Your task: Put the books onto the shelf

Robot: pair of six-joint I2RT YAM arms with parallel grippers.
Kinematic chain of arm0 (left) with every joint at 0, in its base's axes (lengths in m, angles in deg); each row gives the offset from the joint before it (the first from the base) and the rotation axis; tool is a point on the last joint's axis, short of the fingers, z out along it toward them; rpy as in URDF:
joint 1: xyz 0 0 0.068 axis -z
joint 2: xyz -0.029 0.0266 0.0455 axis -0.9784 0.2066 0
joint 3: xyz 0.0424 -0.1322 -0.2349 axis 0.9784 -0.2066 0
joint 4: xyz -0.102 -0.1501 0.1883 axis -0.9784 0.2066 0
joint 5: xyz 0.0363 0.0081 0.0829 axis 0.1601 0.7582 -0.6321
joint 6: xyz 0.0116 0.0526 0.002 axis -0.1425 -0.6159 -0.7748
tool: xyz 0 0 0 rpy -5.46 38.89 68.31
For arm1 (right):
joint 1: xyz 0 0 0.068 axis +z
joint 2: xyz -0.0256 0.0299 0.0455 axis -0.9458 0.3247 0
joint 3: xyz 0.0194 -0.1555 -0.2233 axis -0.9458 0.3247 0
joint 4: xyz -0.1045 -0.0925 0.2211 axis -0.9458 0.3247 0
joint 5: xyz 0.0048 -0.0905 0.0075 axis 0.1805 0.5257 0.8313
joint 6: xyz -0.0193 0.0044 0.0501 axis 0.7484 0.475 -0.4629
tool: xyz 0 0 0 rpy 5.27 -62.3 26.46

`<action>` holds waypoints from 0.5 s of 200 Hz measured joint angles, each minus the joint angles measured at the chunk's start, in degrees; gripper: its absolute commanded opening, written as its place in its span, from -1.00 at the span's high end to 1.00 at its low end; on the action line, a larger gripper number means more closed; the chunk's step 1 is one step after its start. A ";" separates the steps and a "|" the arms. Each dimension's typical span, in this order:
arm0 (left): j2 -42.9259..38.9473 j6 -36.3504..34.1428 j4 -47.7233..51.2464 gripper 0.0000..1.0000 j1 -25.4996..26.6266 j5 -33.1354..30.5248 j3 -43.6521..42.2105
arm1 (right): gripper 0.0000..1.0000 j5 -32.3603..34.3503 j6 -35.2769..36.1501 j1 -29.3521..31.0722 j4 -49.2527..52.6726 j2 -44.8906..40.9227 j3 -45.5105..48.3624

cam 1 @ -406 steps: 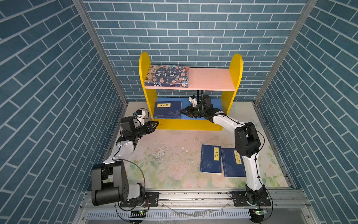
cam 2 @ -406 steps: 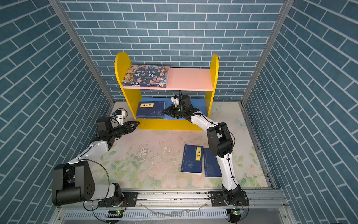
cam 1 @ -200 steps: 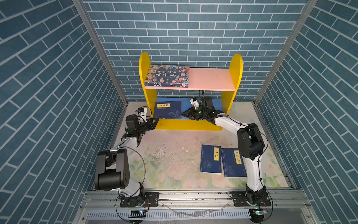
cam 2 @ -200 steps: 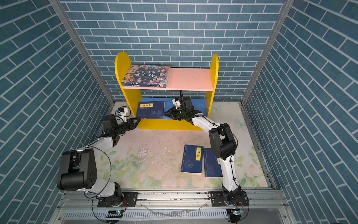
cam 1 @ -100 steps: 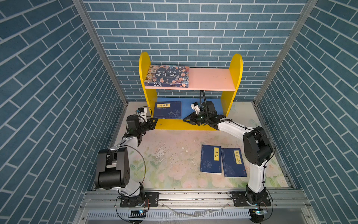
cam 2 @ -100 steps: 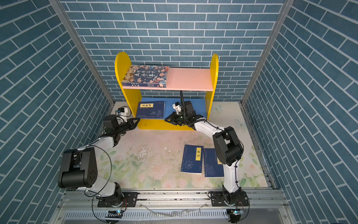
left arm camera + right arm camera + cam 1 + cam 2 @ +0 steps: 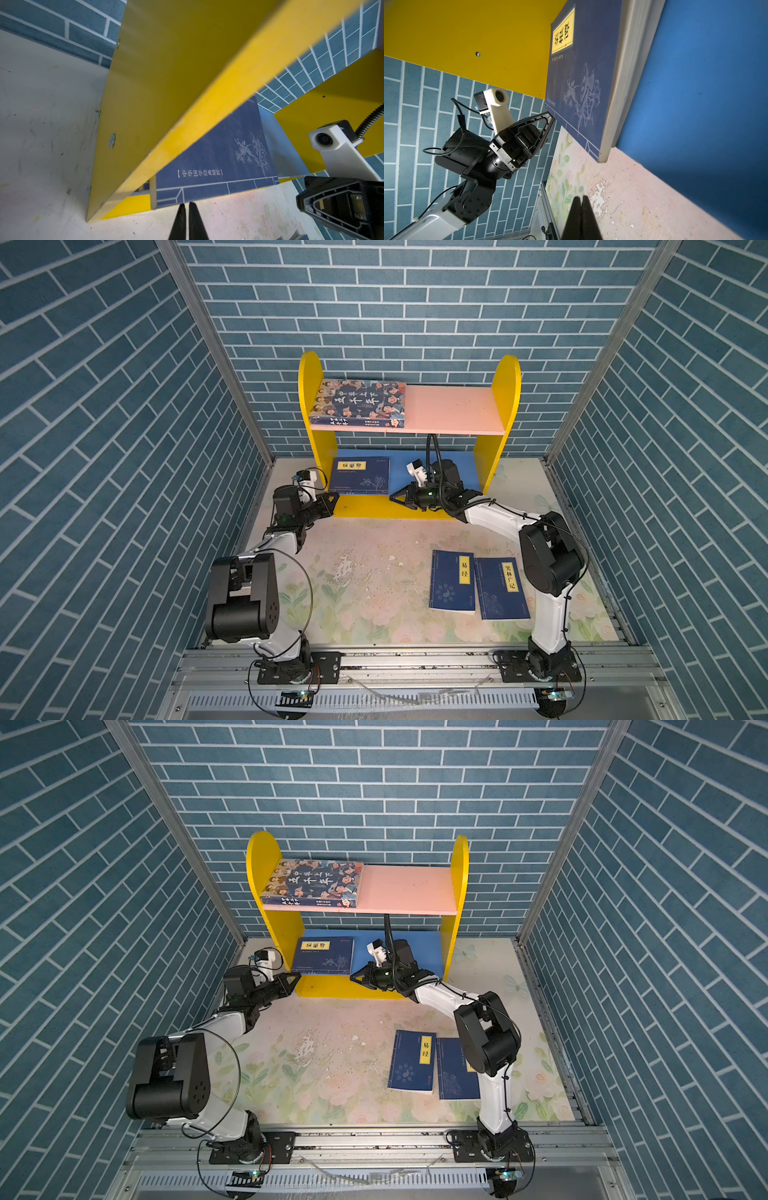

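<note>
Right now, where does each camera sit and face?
Both top views: high at the front, looking down at the shelf; left arm and right arm whole.
Left wrist: behind the shut left gripper, facing the navy book; right gripper shows.
Right wrist: behind the shut right gripper, facing that book; left gripper shows.
Shared: the navy book.

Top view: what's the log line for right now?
left gripper: shut, empty, by navy-blue paperback on blue lower board | right gripper: shut, empty | cartoon-face paperback: on pink upper board | two navy-blue paperbacks: on floral mat

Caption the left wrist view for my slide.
Shut left gripper points at the navy book on the lower board of the shelf.
</note>
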 measured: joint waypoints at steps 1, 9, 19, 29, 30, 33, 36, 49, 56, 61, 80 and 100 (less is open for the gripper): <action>0.00 0.00 -0.02 0.78 0.00 0.00 0.00 | 0.87 0.00 0.02 0.02 -0.02 0.00 0.00; 0.00 0.07 -0.13 0.76 0.02 0.00 0.00 | 0.88 0.00 0.00 0.13 -0.15 0.04 -0.15; 0.00 0.13 -0.28 0.74 0.02 0.00 0.00 | 0.88 -0.02 -0.02 0.20 -0.28 0.17 -0.44; 0.00 0.15 -0.31 0.72 0.02 0.00 0.00 | 0.88 -0.04 -0.24 0.33 -0.31 0.48 -1.05; 0.00 0.13 -0.31 0.72 0.02 0.00 0.00 | 0.88 -0.04 -0.33 0.35 -0.35 0.55 -1.14; 0.00 0.15 -0.31 0.72 0.02 0.00 0.00 | 0.88 -0.09 -0.46 0.39 -0.39 0.68 -1.27; 0.00 0.15 -0.31 0.72 0.02 0.00 0.00 | 0.88 -0.11 -0.46 0.42 -0.46 0.76 -1.40; 0.02 0.15 -0.35 0.72 0.02 0.00 0.00 | 0.88 -0.20 -0.90 0.50 -0.63 1.29 -1.97; 0.04 0.17 -0.35 0.72 0.00 0.00 0.02 | 0.88 -0.24 -1.03 0.55 -0.70 1.55 -2.12; 0.09 0.20 -0.35 0.74 0.02 0.00 0.02 | 0.88 -0.28 -1.03 0.55 -0.72 1.75 -2.27; 0.09 0.20 -0.33 0.77 0.02 0.00 0.02 | 0.88 -0.46 -1.03 0.66 -0.72 2.47 -2.82; 0.09 0.11 -0.20 0.79 0.02 0.00 0.02 | 0.89 -0.63 -1.03 0.81 -0.68 3.06 -3.34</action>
